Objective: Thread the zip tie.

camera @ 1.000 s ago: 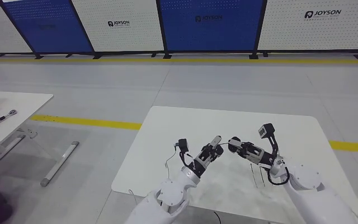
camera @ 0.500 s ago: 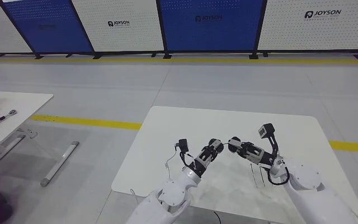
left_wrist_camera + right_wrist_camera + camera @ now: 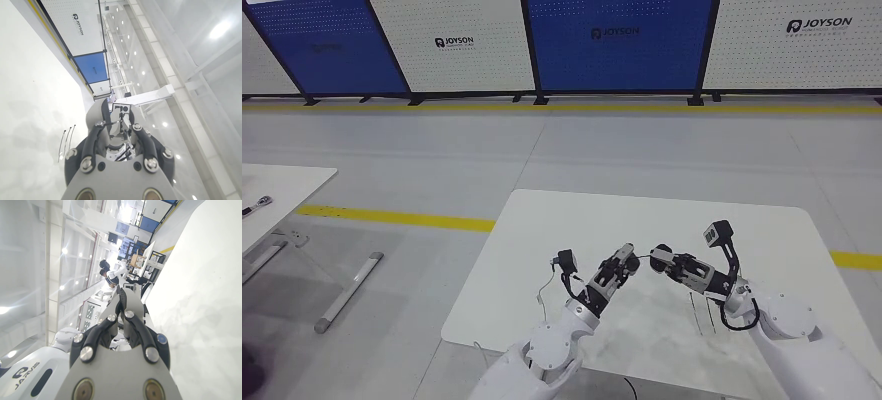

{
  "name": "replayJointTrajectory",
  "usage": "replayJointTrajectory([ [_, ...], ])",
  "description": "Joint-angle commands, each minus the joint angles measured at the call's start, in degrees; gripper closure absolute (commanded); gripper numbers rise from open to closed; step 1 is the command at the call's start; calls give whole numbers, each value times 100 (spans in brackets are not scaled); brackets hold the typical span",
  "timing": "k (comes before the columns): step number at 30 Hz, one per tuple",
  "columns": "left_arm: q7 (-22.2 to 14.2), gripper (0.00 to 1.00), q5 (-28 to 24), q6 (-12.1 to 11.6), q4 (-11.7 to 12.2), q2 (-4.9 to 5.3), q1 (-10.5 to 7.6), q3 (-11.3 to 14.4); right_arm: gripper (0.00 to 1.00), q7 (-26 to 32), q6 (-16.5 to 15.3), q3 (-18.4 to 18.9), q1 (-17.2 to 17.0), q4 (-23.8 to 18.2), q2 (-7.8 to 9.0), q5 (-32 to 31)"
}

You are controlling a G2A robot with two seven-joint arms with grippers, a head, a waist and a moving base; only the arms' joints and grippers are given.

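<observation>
Midair, zip tie (image 3: 112,123) crosswise inside the slightly open left pincer (image 3: 118,106).

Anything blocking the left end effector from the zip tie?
Nothing visible. The zip tie runs across the gap between the right end effector and the open left end effector. The spare zip ties lie on the table, off to the side.

the zip tie (image 3: 113,123) is too thin and blurred to tell whether its tail has entered its head.
</observation>
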Motion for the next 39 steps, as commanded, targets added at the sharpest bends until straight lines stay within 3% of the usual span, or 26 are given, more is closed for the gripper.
replayJointTrajectory([
  [1, -1, 0, 2, 0, 1, 0, -1, 1, 100, -67, 12, 5, -24, -16, -3, -13],
  [4, -15, 0, 8, -32, -8, 0, -4, -11, 100, -292, 18, 46, -128, -104, -21, -56],
  [9, 134, 0, 73, -350, -44, -10, 84, -31, 100, -560, 0, 108, -218, -122, -58, -176],
  [19, 147, 0, 131, -314, -54, -18, 98, -2, 100, -588, 21, 91, -239, -116, -77, -211],
  [25, 125, 0, 230, -312, 97, -48, -45, 62, 100, -588, 21, 91, -239, -116, -77, -211],
  [26, 139, 31, 219, -323, 128, -56, -71, 68, 100, -588, 21, 91, -239, -116, -77, -211],
  [27, 151, 46, 223, -338, 155, -62, -91, 76, 100, -588, 21, 91, -239, -116, -77, -211],
  [29, 170, 67, 243, -359, 198, -73, -123, 87, 100, -588, 21, 91, -239, -116, -77, -211],
  [33, 189, 86, 351, -359, 264, -84, -144, 99, 100, -588, 21, 91, -239, -116, -77, -211],
  [39, 241, 99, 421, -359, 351, -110, -190, 128, 100, -588, 21, 91, -239, -116, -77, -211],
])
